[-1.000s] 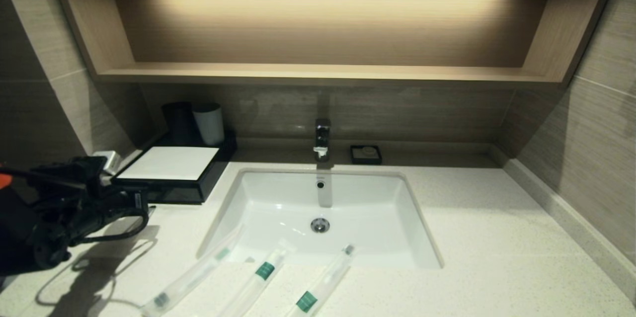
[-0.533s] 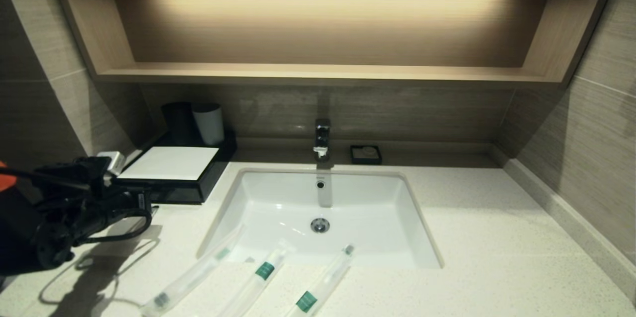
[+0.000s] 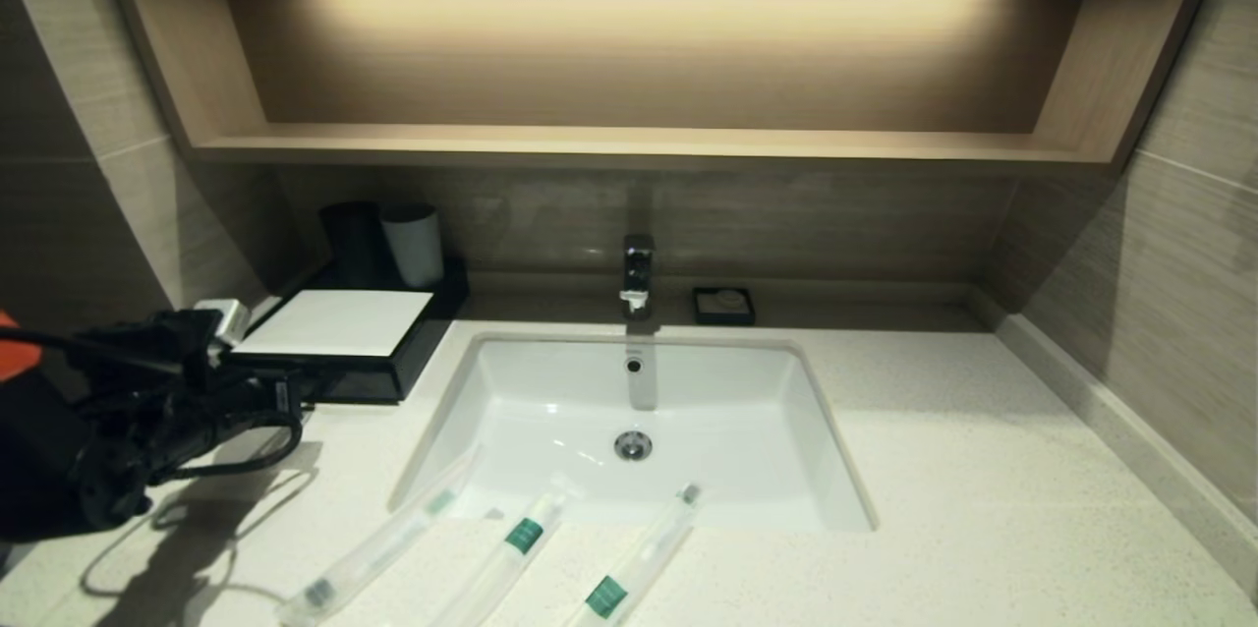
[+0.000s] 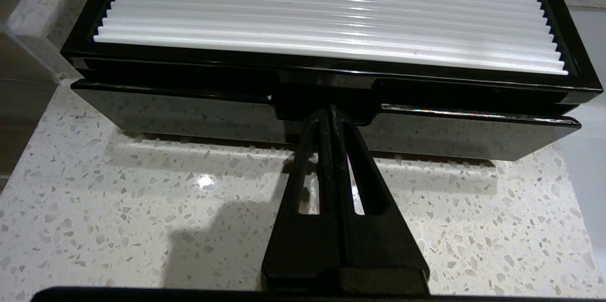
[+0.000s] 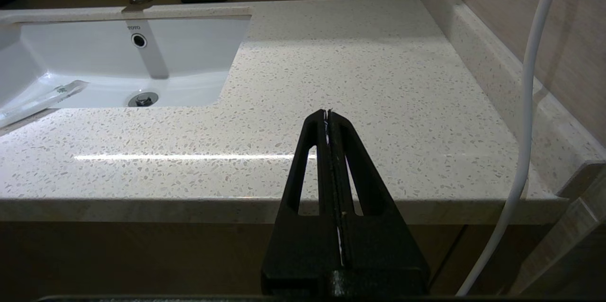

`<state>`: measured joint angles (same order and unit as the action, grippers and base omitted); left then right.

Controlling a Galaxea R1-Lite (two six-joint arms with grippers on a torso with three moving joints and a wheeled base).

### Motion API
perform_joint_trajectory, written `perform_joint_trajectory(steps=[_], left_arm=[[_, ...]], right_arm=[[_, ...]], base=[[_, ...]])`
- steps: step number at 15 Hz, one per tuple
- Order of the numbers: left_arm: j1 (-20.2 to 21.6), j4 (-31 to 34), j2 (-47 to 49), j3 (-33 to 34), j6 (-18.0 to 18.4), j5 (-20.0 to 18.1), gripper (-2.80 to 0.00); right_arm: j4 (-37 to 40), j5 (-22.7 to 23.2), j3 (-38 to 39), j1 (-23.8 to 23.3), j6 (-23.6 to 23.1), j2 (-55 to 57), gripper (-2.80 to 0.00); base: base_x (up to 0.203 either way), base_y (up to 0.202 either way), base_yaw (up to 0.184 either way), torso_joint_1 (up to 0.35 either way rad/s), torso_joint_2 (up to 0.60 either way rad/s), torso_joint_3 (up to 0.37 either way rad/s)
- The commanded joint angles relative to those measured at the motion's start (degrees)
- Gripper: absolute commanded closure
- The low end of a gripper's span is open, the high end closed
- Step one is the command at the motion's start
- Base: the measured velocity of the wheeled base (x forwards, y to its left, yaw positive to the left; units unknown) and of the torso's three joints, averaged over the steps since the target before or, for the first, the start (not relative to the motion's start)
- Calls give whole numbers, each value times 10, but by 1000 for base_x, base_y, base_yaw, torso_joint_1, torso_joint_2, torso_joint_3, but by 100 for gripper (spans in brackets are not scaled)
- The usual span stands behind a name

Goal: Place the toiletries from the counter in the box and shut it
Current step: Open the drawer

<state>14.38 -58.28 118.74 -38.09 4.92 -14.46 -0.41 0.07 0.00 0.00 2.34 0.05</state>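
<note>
The black box (image 3: 373, 379) with its white top panel stands at the counter's (image 3: 934, 470) back left. My left gripper (image 3: 295, 391) is shut, and its tips sit in the middle notch of the box's drawer front (image 4: 189, 117); in the left wrist view the gripper (image 4: 330, 111) touches that notch. Three toiletries in clear sleeves lie at the sink's front edge: one with a dark tip (image 3: 378, 543) and two with green bands (image 3: 513, 545) (image 3: 634, 563). My right gripper (image 5: 327, 115) is shut and empty, held above the counter's height, at its front right.
The white sink (image 3: 550, 391) with its faucet (image 3: 637, 275) is in the middle. A small black soap dish (image 3: 723, 305) is behind it. A black cup (image 3: 352, 242) and a white cup (image 3: 414, 244) stand behind the box. A wooden shelf (image 3: 629, 143) hangs above.
My left gripper has moved a little forward and right, up to the box's drawer front. The toiletries have not moved.
</note>
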Motion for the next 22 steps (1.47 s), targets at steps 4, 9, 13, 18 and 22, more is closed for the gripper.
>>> perform_joint_trajectory(steps=[4,9,13,18,22], left_arm=[[0,-13,12,-1,0,0,0],[0,-13,13,-2,0,0,0],[0,-17,14,-2,0,-1,0],[-1,-35,25,-2,-1,-1,0],[-4,-36,25,-2,-1,-1,0]], right_arm=[[0,0,0,0,0,0,0],[0,0,0,0,0,0,0],[0,0,0,0,0,0,0],[0,0,0,0,0,0,0],[0,0,0,0,1,0,0]], base=[[0,0,0,0,0,0],[0,0,0,0,0,0],[0,0,0,0,0,0],[0,0,0,0,0,0],[0,0,0,0,0,0]])
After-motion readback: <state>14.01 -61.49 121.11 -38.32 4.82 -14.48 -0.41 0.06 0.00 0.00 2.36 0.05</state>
